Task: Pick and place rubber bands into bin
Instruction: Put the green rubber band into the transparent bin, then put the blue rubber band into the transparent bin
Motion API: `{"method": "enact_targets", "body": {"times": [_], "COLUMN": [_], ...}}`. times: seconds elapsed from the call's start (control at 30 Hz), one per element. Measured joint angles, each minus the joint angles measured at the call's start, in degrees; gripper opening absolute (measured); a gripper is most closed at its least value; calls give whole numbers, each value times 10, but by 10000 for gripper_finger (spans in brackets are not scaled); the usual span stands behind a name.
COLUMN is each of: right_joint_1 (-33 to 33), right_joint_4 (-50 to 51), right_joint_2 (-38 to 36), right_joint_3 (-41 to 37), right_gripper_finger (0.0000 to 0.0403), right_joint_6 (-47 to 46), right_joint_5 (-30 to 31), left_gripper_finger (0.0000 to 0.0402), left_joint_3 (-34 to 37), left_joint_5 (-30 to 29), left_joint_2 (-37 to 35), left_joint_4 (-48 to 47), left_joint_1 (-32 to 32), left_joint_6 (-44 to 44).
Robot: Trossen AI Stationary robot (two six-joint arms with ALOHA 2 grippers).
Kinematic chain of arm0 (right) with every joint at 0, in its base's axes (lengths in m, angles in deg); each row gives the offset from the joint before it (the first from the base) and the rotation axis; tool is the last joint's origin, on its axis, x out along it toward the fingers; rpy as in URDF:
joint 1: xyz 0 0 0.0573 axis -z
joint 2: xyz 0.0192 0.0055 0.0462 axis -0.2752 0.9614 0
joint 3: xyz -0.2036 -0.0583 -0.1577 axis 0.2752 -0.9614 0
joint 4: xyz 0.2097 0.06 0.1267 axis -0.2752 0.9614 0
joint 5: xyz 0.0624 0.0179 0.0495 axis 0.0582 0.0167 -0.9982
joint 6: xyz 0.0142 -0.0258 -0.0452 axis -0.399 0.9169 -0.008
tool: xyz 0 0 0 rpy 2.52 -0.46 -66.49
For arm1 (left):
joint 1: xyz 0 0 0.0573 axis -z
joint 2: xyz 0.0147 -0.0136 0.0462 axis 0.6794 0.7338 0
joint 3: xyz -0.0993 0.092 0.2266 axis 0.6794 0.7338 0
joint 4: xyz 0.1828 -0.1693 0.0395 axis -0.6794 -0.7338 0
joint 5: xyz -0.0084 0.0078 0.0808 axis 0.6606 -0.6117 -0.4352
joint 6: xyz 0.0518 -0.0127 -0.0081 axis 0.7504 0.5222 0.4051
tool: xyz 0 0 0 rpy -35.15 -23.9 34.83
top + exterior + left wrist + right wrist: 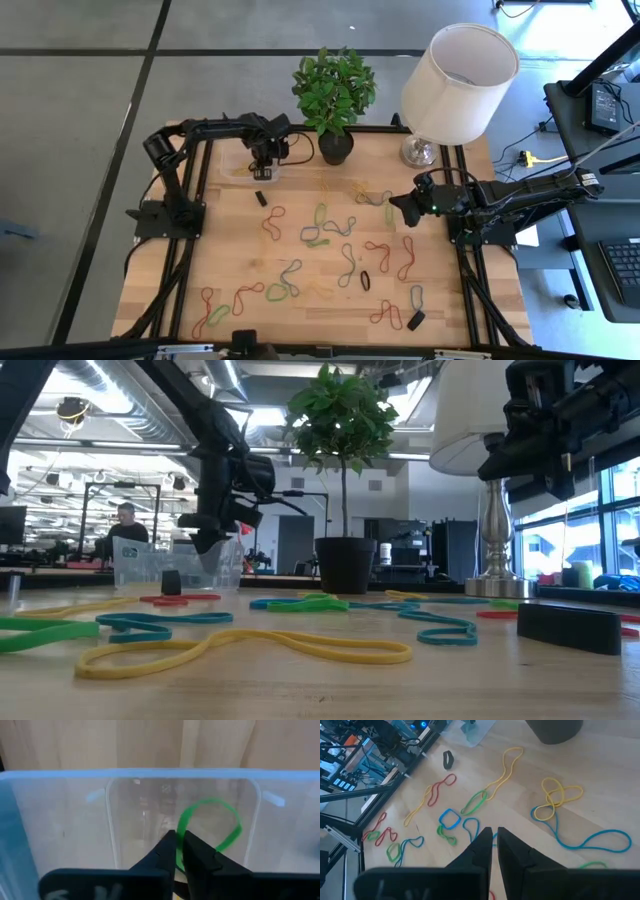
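From above, you have the left gripper (264, 165) poised over the clear bin (232, 166) at the table's far left, just beside the plant pot (336, 147). The right gripper (400, 207) hangs over the right side, near the lamp (455, 85). The rubber bands (320, 225) lie scattered across the wooden table (240, 255) — red, green, yellow and blue loops.

At table height, you see the left gripper (205, 535) dipping toward the bin (135, 563), while a yellow band (250, 650) sprawls nearest the camera.

Your left wrist view looks down into the bin (60, 820): a green band (212, 827) is pinched between the nearly closed fingers (200, 855), looping over the bin's floor.

Your right wrist view shows its fingers (512, 847) close together with nothing between them — bands (555, 797) spread below.
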Motion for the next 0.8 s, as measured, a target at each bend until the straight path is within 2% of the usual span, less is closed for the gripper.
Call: {"method": "enact_targets", "body": {"times": [0.27,0.43,0.57,0.8], "right_joint_1": [0,0,0,0], "right_joint_4": [0,1,2,2], "right_joint_2": [0,0,0,0], "right_joint_3": [0,0,0,0], "right_gripper_finger": [32,32,32,32], "right_joint_6": [1,3,10,30], "right_joint_5": [0,0,0,-2], "left_gripper_finger": [108,142,152,147], "left_joint_3": [0,0,0,0], "left_joint_5": [-16,-50,-56,-56], "left_joint_2": [-1,-29,-82,-196], "left_joint_4": [4,-7,-20,-75], "left_joint_1": [0,0,0,14], "left_joint_6": [-20,-83,-134,-257]}}
